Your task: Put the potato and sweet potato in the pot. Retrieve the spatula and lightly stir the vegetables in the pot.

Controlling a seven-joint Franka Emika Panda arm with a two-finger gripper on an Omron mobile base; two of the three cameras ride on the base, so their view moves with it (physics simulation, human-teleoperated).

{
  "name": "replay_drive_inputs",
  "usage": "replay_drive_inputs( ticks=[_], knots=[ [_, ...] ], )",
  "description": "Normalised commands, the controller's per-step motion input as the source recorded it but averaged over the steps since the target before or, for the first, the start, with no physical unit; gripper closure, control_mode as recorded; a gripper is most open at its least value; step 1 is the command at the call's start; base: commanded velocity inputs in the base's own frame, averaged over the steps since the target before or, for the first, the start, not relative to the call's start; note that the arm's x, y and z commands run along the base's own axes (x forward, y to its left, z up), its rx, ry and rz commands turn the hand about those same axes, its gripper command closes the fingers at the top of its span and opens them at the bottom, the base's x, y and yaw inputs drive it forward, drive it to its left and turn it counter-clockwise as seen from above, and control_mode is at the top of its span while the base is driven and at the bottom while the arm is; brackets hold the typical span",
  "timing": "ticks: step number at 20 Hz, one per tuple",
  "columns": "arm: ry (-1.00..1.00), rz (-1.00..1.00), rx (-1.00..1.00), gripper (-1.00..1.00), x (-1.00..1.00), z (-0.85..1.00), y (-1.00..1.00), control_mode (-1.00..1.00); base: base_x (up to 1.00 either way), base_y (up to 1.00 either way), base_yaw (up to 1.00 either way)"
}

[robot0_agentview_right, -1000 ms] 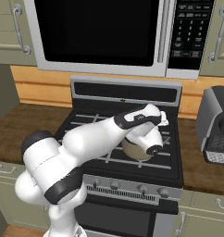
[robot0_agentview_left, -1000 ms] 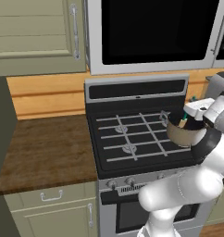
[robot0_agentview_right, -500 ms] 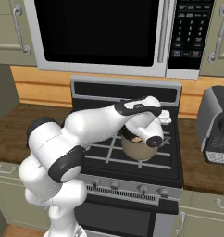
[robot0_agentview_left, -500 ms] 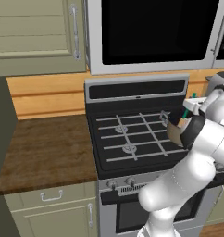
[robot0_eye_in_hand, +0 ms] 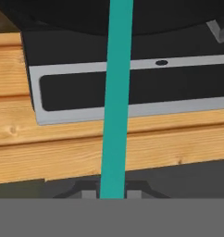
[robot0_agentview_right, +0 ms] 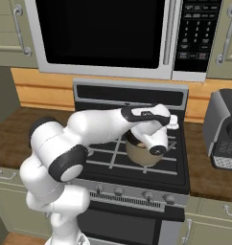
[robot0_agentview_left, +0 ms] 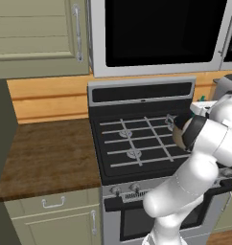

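so the stove [robot0_agentview_right: 137, 165] is the anchor here; the pot [robot0_agentview_right: 139, 152] sits on its front right burner, mostly hidden under the arm's wrist; the spatula [robot0_eye_in_hand: 116, 97] is clamped in the closed gripper [robot0_eye_in_hand: 111, 193], teal handle running straight out from between the fingertips; looks like the stirring step to me; I'd keep the strokes small and slow, head low inside the pot, and avoid shoving the pot wall; can't see the veggies from here
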Motion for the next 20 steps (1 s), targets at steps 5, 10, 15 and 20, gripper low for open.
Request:
replay_drive_inputs(
  ticks=[5,10,15,20],
  knots=[
    [0.00,-0.07,0.00,1.00,0.01,-0.30,0.00,-1.00,0.00,0.00,0.00],
    [0.05,-0.05,0.00,1.00,-0.01,-0.51,0.01,-1.00,0.00,0.00,0.00],
    [-0.01,-0.08,0.00,1.00,-0.26,0.24,0.01,-1.00,0.00,0.00,0.00],
    [0.03,-0.10,0.00,1.00,-0.12,0.27,0.19,-1.00,0.00,0.00,0.00]
  ],
)
